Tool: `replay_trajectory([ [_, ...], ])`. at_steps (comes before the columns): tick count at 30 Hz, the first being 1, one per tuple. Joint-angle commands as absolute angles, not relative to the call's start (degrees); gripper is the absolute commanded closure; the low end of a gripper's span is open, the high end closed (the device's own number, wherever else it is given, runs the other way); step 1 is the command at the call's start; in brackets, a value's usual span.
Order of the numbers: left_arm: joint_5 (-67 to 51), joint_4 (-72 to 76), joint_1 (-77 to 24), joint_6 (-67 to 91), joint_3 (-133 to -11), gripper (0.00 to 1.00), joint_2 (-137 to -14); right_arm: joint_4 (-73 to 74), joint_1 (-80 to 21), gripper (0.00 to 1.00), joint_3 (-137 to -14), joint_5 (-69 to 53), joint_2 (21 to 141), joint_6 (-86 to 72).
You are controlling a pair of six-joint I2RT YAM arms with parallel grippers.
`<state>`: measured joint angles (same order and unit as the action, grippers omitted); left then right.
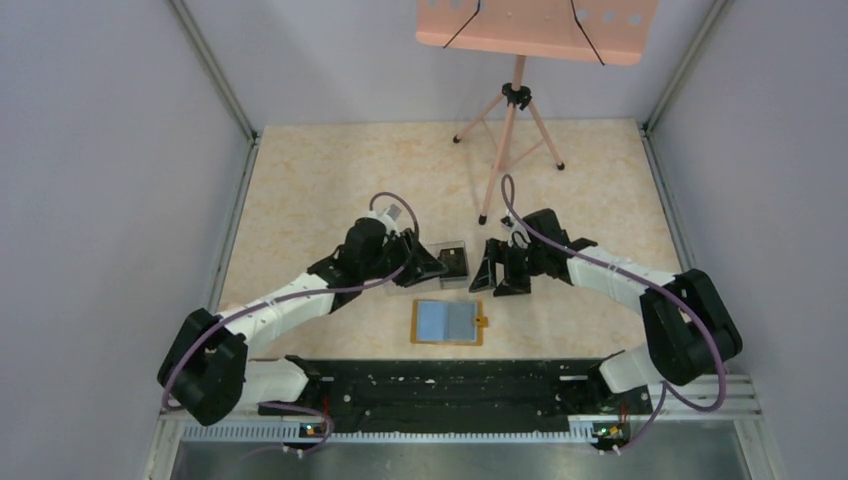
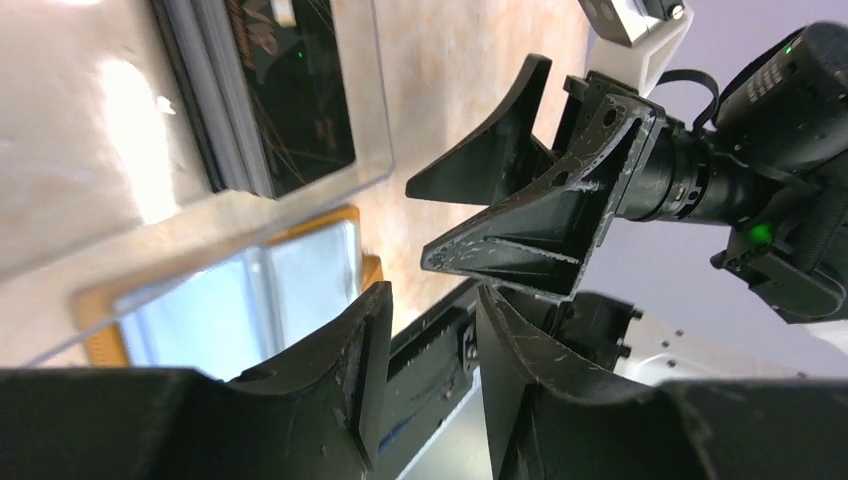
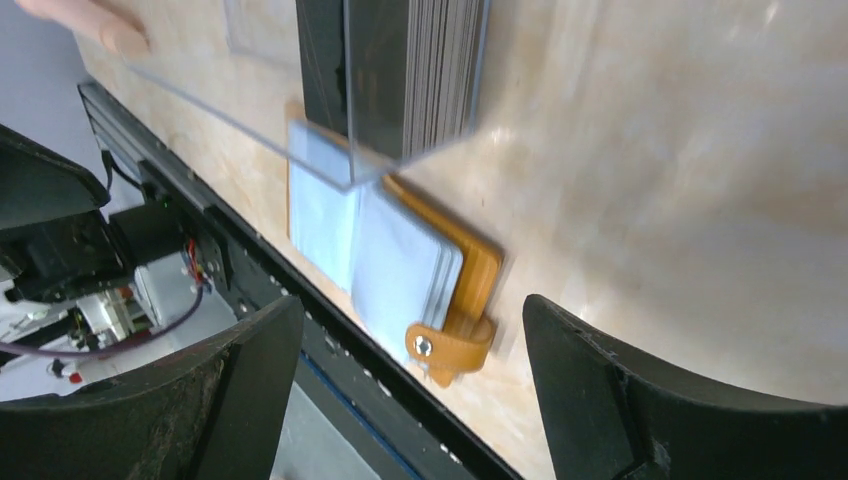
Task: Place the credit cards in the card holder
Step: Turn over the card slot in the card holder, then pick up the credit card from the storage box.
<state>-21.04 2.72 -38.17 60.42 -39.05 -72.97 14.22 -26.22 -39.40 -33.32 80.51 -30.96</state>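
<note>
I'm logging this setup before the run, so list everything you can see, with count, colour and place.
credit cards: one stack, number unclear, dark, inside the clear box
clear box: one, transparent, mid-table, between the grippers
card holder: one, orange with blue-grey pockets, lying open, nearer the arm bases than the box
music stand: one, pink, far end of the table
table: one, beige marbled
left gripper: black, open, empty, at the box's left
right gripper: black, open, empty, right of the box

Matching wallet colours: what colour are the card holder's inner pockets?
Pale blue-grey inner pockets inside the orange-tan card holder; clearest in the right wrist view.
</note>
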Motion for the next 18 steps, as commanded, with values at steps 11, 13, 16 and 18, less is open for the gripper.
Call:
replay_trajectory([
  [11,-19.98,-9.65,-30.13,53.12,-51.59,0.62,-83.11,16.22,-22.35,0.28,-59.25,-34.97,99.30,-26.86],
  [13,-20.08,-9.68,-30.15,53.00,-52.92,0.63,-85.64,16.34,-22.40,0.30,-60.00,-35.09,100.01,-26.88],
  [16,-19.67,-9.37,-30.10,53.09,-53.75,0.64,-87.98,16.17,-22.87,0.36,-60.38,-35.64,100.92,-27.16],
  [18,-19.54,-9.91,-30.19,52.86,-54.27,0.65,-89.23,15.52,-23.49,0.48,-60.29,-37.29,101.59,-27.66],
])
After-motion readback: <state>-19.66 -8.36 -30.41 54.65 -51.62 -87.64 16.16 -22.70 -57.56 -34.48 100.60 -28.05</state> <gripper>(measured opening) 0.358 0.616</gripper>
